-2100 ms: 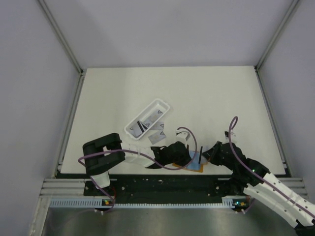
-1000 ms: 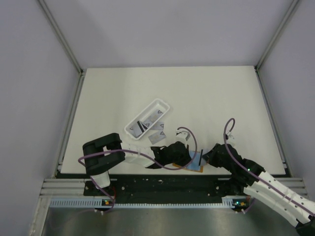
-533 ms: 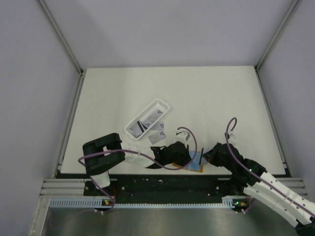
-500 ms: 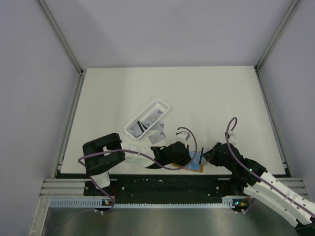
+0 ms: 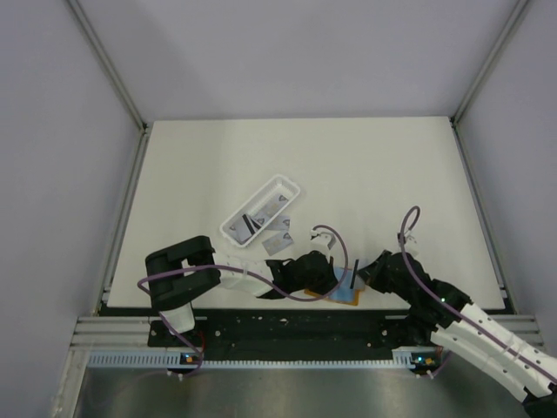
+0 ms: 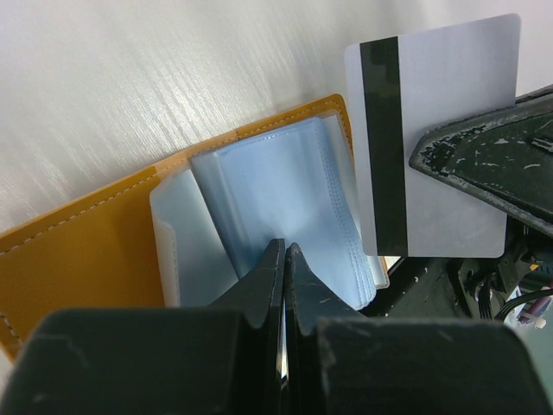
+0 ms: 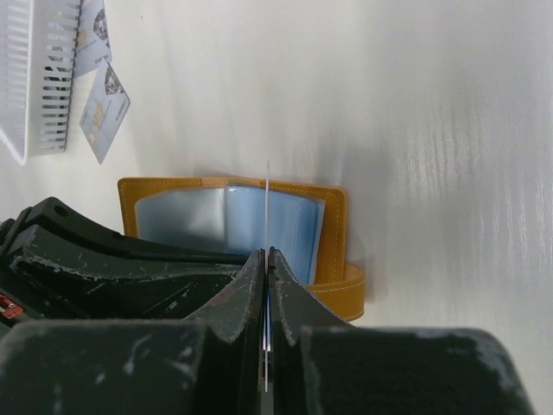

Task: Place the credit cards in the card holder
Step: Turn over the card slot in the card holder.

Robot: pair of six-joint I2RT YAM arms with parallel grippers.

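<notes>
— What is found furthest left?
— A long white ribbed plastic tray (image 7: 47, 86) is seen there, with loose pale credit cards (image 7: 104, 111) laid beside it, well apart from the work.

— And the left arm?
— The left gripper (image 6: 283, 252) is fully closed. Its tips are set on the pale blue clear plastic sleeves (image 6: 276, 177) of the flat orange-tan card holder (image 6: 78, 251), which is spread open on the white table (image 5: 392, 174) near the front edge, between the arms. Whether a leaf is pinched cannot be told.

— And to the right?
— A thin white rectangular credit card (image 6: 458, 104) with a black stripe is clamped on edge in the closed right gripper (image 7: 265, 257), poised over the sleeves.

— How is the insertion best done?
— The card's leading edge should be lined up with one sleeve mouth and slid in parallel to the leaf. The sleeves should be kept pinned so the holder is not shoved along. Release is advised only once the card is well seated.
</notes>
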